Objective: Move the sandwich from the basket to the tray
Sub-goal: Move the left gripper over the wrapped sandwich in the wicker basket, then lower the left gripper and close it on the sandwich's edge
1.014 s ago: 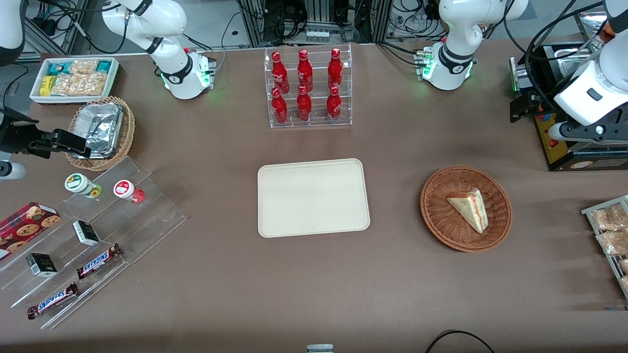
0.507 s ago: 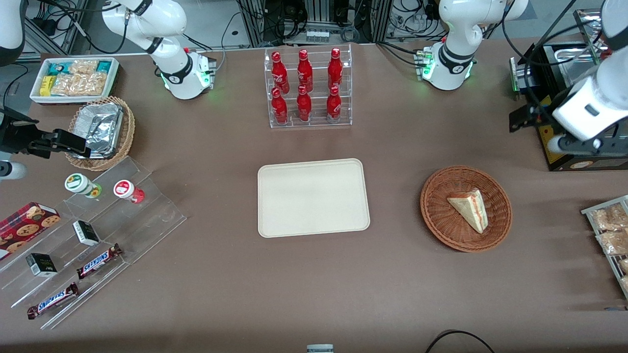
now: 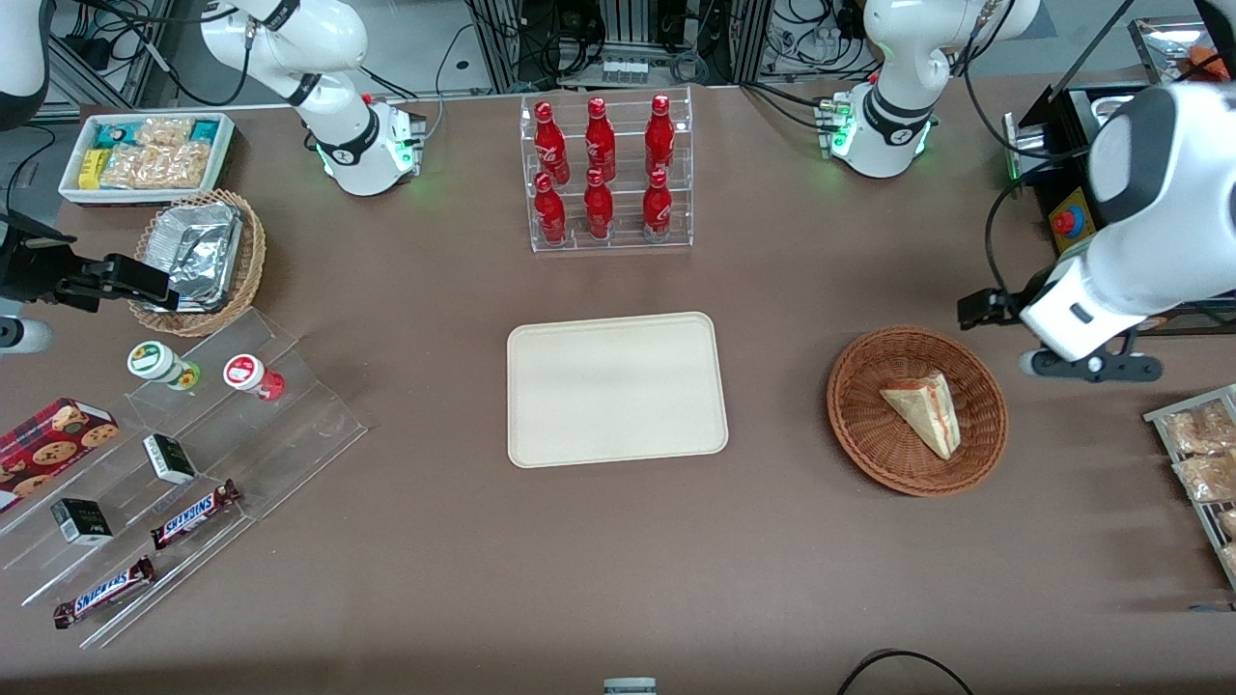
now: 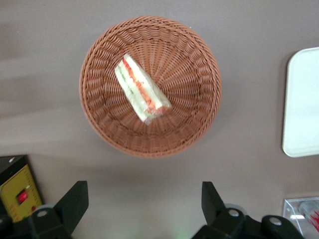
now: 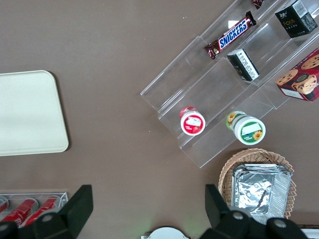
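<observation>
Wrist view: we're looking straight down on the basket (image 4: 150, 85), with the sandwich (image 4: 142, 88) lying flat in its middle, red and green filling facing up at us.
Gripper: our gripper (image 4: 141, 199) hangs above the table just beside the basket, clear of the rim, its two fingers spread wide with nothing between them.
Why there: we judge this a line-up before the descent, the wide spread leaving room to straddle the wedge.
Front view: the sandwich (image 3: 924, 412) sits in the basket (image 3: 916, 410) toward the working arm's end; the tray (image 3: 616, 388) lies bare at the table's middle, well apart from it.
Tray placement: we'd say flat and open so a drop-off needs no threading.
Hidden: from the front the arm's white body covers the fingers only in part; at the wrist, only one side of the tray (image 4: 302, 103) shows.
Hard to tell: whether the wedge is wrapped, we cannot say.
</observation>
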Action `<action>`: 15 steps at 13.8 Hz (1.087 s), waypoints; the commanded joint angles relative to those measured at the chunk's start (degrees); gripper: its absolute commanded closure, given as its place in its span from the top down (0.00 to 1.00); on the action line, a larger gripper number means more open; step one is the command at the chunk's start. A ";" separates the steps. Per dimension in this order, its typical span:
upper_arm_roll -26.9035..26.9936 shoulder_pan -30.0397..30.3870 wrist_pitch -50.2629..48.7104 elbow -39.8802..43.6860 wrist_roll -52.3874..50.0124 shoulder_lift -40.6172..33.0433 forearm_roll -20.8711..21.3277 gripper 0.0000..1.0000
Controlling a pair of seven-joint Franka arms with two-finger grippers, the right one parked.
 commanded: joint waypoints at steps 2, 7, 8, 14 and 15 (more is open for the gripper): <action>-0.61 0.73 7.99 -5.38 -2.38 1.77 -0.17 1.00; -0.52 1.08 18.10 -10.47 -7.12 5.12 -0.17 1.00; -0.09 1.08 19.77 -11.18 -8.96 5.73 -0.17 1.00; 0.53 1.08 25.31 -12.24 -34.51 7.84 -1.04 1.00; 0.53 1.00 26.28 -12.50 -36.38 8.54 -0.96 1.00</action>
